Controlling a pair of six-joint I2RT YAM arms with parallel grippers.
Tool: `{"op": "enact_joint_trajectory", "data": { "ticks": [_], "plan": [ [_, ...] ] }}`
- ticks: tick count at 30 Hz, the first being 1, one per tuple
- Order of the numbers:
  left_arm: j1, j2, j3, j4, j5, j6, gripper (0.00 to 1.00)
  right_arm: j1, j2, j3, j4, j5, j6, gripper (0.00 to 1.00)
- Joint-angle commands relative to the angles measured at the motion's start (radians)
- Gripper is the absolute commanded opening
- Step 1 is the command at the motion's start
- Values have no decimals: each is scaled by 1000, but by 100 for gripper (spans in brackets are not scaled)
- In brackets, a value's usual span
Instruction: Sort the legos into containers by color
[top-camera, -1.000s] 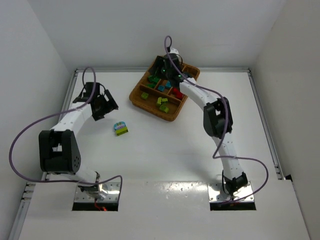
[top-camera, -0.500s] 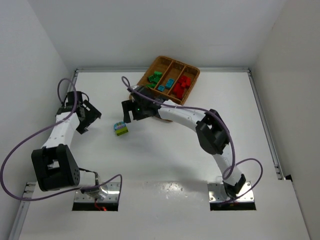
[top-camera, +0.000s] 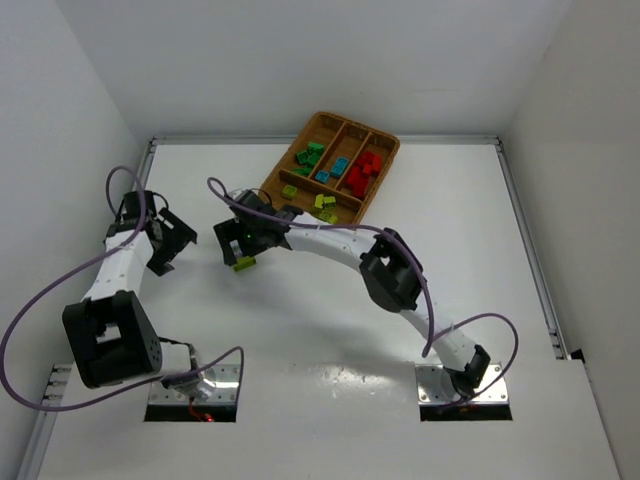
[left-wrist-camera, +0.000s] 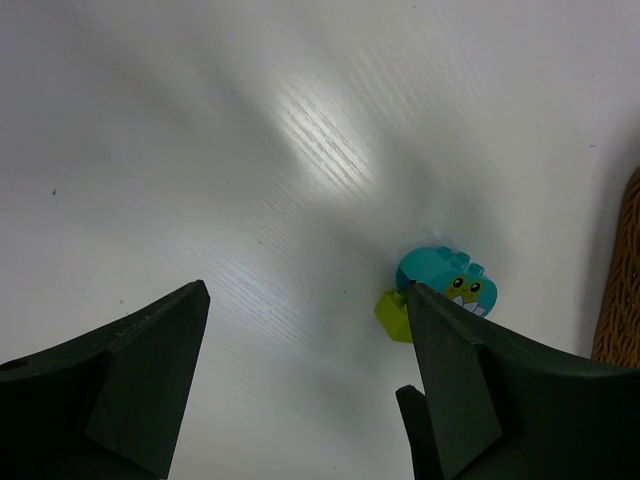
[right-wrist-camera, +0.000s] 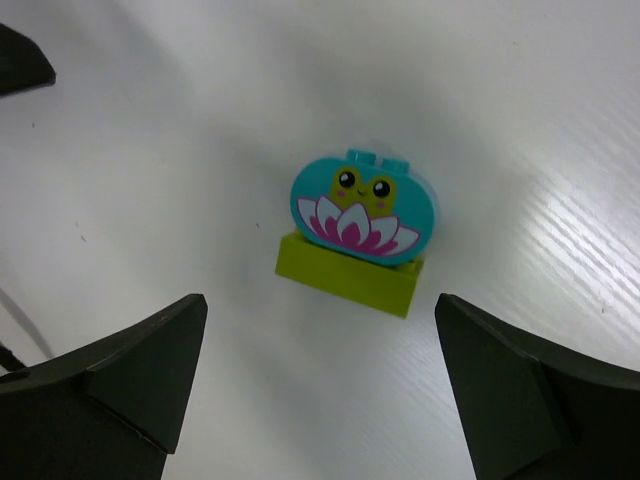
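A white table (top-camera: 300, 330) is shared by both arms, and a brown woven wicker tray (top-camera: 289, 150) with long divided compartments is set at its far side. Green bricks (top-camera: 308, 155), light blue bricks (top-camera: 335, 168) and red bricks (top-camera: 362, 172) are already held in separate compartments. Lime-yellow bricks (top-camera: 325, 207) are gathered at the tray's near end, though whether a divider bounds them cannot be told from above.

The right gripper (right-wrist-camera: 318, 305) is poised over the one piece seen outside the tray, with its fingers spread wide and nothing held. The left gripper (left-wrist-camera: 305, 290) is likewise spread and empty, off to the side of that piece.

The piece is a rounded teal brick with a printed frog and flower (right-wrist-camera: 363, 210), stacked on a flat lime-green brick (right-wrist-camera: 345, 275). It lies on the table, near the tray but apart from it.

A pick-up appears to be in hand. A straight descent and a closing of the fingers across the stack are called for. Nothing is seen in the way. Since two colours are joined, separation may be needed before sorting.
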Motion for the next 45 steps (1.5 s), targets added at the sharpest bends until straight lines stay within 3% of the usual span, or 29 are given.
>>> {"op": "enact_joint_trajectory", "data": {
  "ticks": [1,9,13,18,21,27,29,33,35,39,43,45],
  "plan": [
    [25,-29,-2,19,33,5,86,6,49,93,2,49,-6,97],
    [25,-20,-11,19,51,14,86,65,118,151,-44,301,-16,100],
    [25,-43,-11,19,42,14,86,74,129,142,-44,313,-16,100],
    [25,-43,-11,19,42,32,86,65,106,55,6,303,30,83],
    [25,-43,-23,19,42,32,86,55,68,-43,95,293,20,77],
    [25,-29,-33,42,78,32,86,55,68,-49,86,293,-22,65],
    [25,-20,-33,42,78,42,86,55,40,-77,109,293,-49,65],
    [25,-20,-33,52,90,51,86,55,38,-62,88,330,-97,86],
    [25,-20,-23,52,99,61,86,46,63,-10,63,330,-140,90],
    [25,-20,-23,52,123,61,86,46,115,35,29,320,-192,90],
    [25,-20,-34,52,133,61,86,46,135,47,35,329,-201,77],
    [25,-20,-34,52,133,71,86,55,111,4,73,329,-210,77]
  ]
}}
